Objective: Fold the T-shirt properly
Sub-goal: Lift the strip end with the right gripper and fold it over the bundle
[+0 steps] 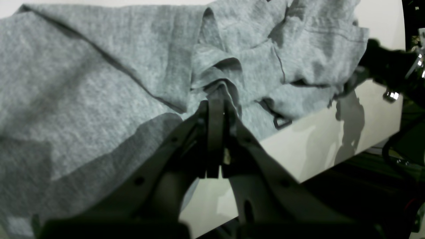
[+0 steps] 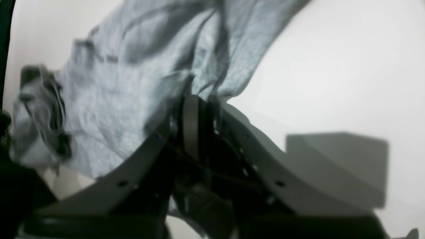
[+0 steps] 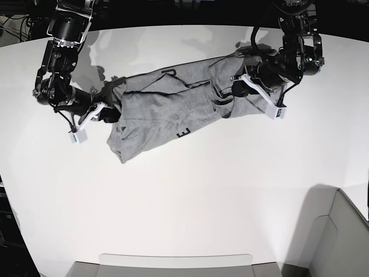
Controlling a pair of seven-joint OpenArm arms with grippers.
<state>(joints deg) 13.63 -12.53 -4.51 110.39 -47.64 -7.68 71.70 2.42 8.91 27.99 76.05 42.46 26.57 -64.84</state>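
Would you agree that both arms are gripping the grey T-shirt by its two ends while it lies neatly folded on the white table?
Not quite: the T-shirt is not neatly folded. The base view shows it stretched out and rumpled between the left gripper and the right gripper. Nor are both arms gripping it: only the right jaws are pinching an end over the white table.

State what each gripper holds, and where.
Only the right gripper holds the T-shirt, by an edge at one end; the left gripper is shut and empty above the cloth.

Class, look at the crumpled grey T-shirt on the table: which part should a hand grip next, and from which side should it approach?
Probably the free lower corner of the T-shirt, approached from the near table edge. It lies flat and single on bare surface, while the end pinched by the right hand is bunched.
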